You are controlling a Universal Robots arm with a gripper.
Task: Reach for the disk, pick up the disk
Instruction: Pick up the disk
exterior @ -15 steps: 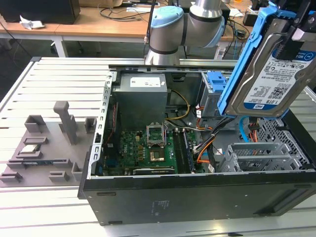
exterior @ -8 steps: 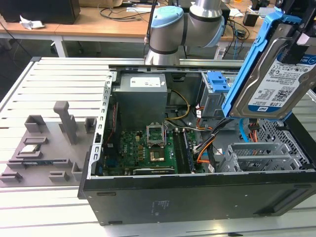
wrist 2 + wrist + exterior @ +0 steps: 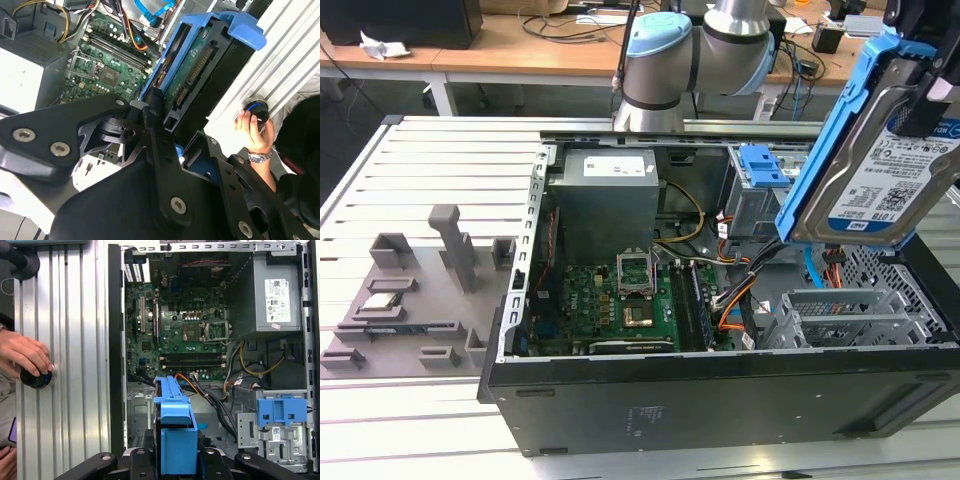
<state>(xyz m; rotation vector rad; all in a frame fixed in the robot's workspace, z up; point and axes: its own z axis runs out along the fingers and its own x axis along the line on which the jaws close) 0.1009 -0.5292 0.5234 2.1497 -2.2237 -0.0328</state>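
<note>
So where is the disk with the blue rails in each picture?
Exterior view: the disk is held up, tilted, above the open computer case at the exterior view's right.
First wrist view: the disk, edge-on, over the case.
Second wrist view: the disk rises from the black jaws.
Shared landmark: the green motherboard.

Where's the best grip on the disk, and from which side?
Across its thin dimension, near one short end, with the gripper closing on the two broad flat faces. That is how it is held now: the disk hangs tilted above the open computer case, its blue rails along the long edges left free.
</note>
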